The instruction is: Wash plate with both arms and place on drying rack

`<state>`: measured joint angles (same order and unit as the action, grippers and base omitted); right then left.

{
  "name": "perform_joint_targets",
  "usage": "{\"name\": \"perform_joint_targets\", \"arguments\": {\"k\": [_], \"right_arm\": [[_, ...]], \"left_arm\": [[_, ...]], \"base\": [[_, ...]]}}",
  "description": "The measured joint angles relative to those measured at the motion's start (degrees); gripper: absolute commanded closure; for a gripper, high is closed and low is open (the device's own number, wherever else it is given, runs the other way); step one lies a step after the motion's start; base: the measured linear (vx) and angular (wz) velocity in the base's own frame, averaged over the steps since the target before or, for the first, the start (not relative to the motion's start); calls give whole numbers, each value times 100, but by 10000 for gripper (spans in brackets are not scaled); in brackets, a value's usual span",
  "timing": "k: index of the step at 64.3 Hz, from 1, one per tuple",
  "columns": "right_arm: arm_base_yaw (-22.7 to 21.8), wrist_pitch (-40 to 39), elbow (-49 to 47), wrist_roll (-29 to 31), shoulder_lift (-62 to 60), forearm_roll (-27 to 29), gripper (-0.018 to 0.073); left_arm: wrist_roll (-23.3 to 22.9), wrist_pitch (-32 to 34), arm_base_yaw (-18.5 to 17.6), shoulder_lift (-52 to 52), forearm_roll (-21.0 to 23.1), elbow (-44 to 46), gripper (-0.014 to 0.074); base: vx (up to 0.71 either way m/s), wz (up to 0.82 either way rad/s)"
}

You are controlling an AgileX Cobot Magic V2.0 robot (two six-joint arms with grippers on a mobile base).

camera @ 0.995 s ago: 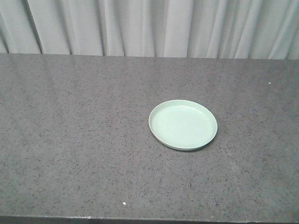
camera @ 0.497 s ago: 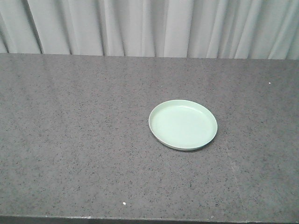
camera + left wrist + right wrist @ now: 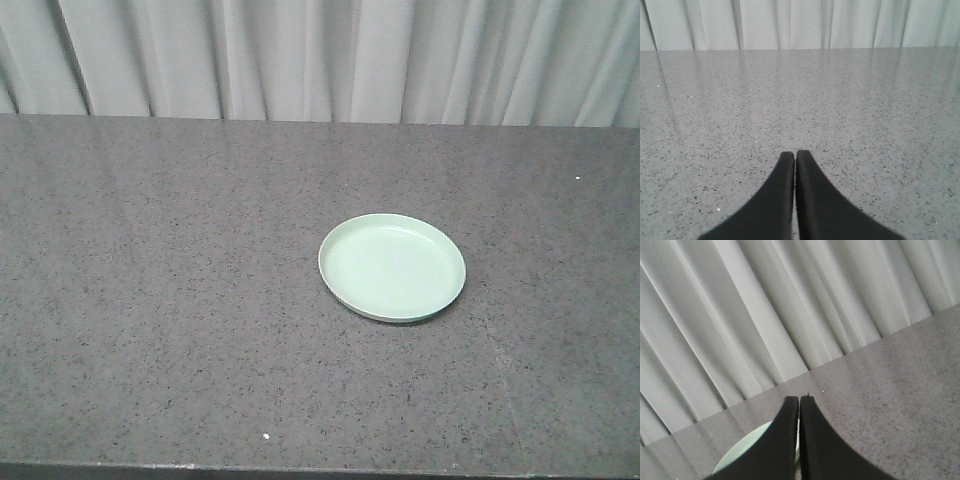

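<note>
— Item one, your plate?
— Plate (image 3: 392, 267): lying flat, rim up, on the speckled grey counter (image 3: 150, 300), right of centre, nothing touching it.
— Your claws?
— Left gripper (image 3: 795, 156): fingers pressed together, empty. Right gripper (image 3: 799, 401): fingers together, empty, the plate's edge showing behind them, curtain (image 3: 740, 315) beyond.

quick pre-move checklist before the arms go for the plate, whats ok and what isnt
1. Plate lying flat, right side up on the counter: ok.
2. Nothing on or touching the plate: ok.
3. Left gripper open for a grasp: not ok, jaws shut and empty.
4. Right gripper open for a grasp: not ok, jaws shut and empty.
5. Right gripper aimed near the plate: ok, the plate shows just behind its fingers.
6. Drying rack located: cannot tell, it is in no view.
</note>
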<state>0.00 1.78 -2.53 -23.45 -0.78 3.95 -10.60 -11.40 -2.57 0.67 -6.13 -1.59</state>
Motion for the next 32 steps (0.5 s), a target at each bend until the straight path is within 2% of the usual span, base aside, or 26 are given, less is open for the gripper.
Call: {"name": "perform_joint_targets", "arguments": {"k": [5, 14, 19, 26, 32], "right_arm": [[0, 379, -600, 110, 143, -39, 563], [0, 1404, -1951, 929, 795, -100, 563], [0, 2081, -2780, 1634, 1361, -17, 558], [0, 2949, -3768, 2733, 2219, 387, 524], [0, 3412, -4395, 3745, 2964, 901, 448]], "left_arm": [[0, 0, 0, 0, 0, 0, 603], [0, 0, 0, 0, 0, 0, 603], [0, 0, 0, 0, 0, 0, 603], [0, 0, 0, 0, 0, 0, 603], [0, 0, 0, 0, 0, 0, 603]], "base": [[0, 0], [0, 0], [0, 0], [0, 0], [0, 0]]}}
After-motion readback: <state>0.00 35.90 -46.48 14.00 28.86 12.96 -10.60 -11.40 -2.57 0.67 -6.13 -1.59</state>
